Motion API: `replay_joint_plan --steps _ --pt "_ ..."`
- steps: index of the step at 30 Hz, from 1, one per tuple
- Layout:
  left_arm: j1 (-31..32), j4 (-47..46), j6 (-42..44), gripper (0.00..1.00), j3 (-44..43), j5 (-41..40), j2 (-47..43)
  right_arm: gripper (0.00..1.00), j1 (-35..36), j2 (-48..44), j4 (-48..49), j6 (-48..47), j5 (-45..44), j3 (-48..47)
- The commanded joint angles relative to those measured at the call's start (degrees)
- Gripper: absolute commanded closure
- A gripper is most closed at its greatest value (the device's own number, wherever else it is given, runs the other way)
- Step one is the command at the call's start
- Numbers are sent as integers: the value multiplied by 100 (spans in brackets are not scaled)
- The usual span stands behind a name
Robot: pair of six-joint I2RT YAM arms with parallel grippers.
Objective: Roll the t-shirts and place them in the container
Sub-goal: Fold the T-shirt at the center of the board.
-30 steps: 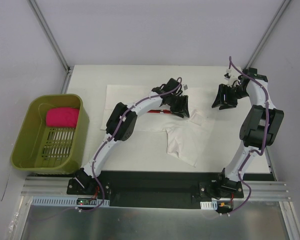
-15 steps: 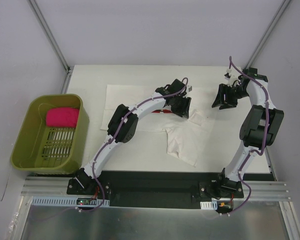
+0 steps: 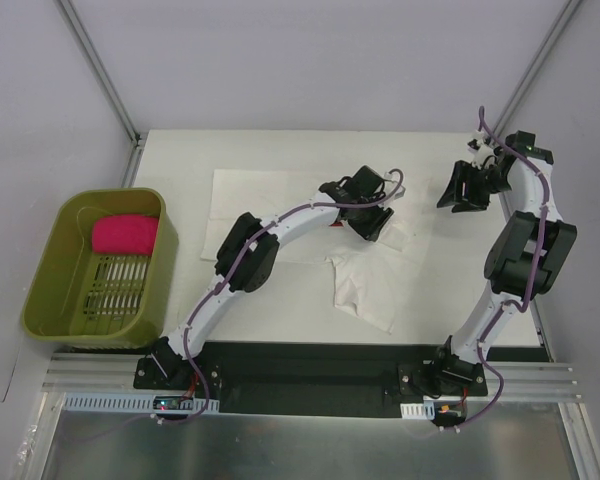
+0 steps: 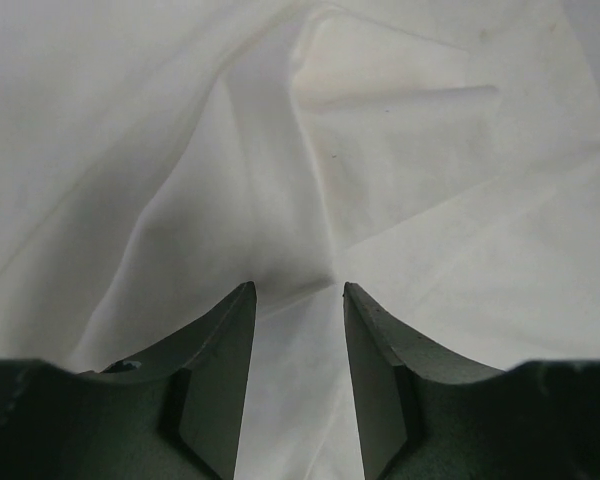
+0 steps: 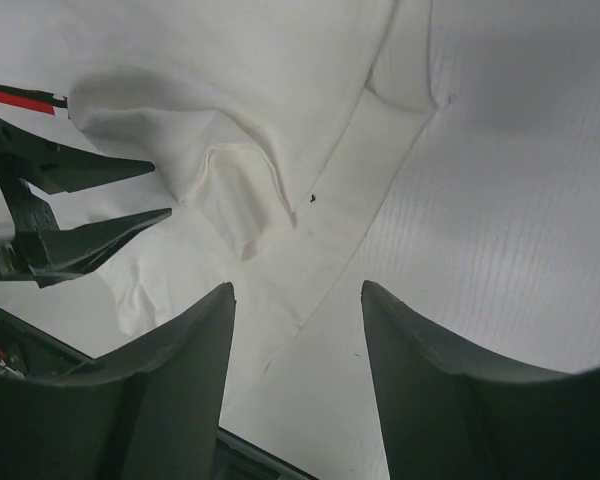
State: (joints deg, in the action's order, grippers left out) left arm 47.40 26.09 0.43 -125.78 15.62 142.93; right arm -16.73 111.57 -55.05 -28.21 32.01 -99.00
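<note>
Because the white t-shirt [image 3: 370,290] spread on the tabletop [image 3: 280,310] is judged soft and limp, a raised fold [image 4: 265,170] should be pinched. The left gripper [image 4: 295,290] is held over it, jaws apart; the right gripper [image 5: 295,290], far right, likewise.

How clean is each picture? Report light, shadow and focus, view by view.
Top external: even light, sharp, but the white t-shirt barely stands out from the pale table. Left wrist: grey shade in the folds, brighter top right, left gripper dark. Right wrist: right gripper dark and soft-edged, fine texture at right crisp.
</note>
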Motion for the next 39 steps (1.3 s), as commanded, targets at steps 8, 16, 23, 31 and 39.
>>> replay_joint_plan --steps 8,16,23,31,39 --pt "244 -315 344 62 -9 -445 -161 43 -216 172 -103 131 271 -242" --pt "244 -306 546 68 343 -612 -283 43 -217 190 -59 184 350 -181" --pt "235 -306 555 81 396 -639 -266 43 -190 207 -59 149 341 -216" --pt "7 -297 327 100 440 71 -845 60 486 471 -629 -878 87 -84" --pt "-283 -306 -33 100 765 354 -1119 55 1031 989 -630 -1011 -168 -76"
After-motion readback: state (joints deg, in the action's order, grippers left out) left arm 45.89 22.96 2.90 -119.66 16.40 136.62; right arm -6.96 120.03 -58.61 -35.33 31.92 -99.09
